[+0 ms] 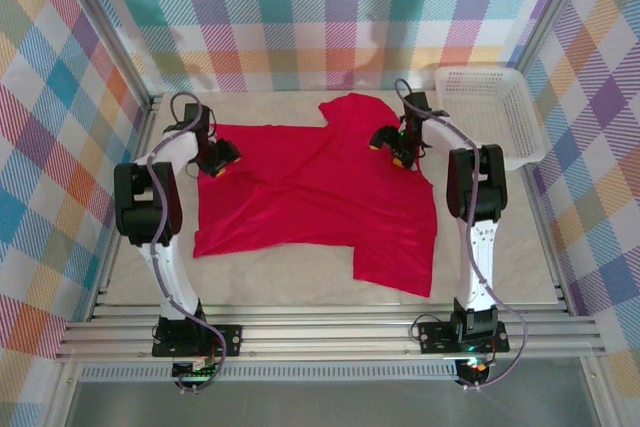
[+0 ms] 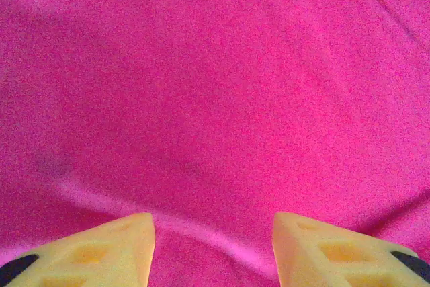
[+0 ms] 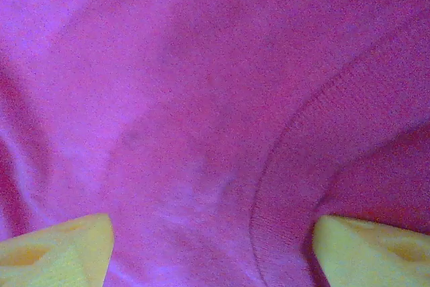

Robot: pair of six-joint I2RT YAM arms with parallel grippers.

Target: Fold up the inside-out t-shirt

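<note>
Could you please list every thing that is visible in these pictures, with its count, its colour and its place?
t-shirt: one, bright red, spread over the middle of the table
basket: one, white mesh, far right corner
table: one, beige, under the t-shirt
walls: three sides, pastel checks, around the table
left arm, right arm: two, white and black, near edge
left pincer, right pincer: two, yellow fingers, both open, over the t-shirt

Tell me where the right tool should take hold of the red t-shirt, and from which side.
Probably the curved ribbed band, likely the neckline, under the open right tool. Come straight down from above: the t-shirt lies flat on the table, and that thicker seam pinches up easiest.
</note>
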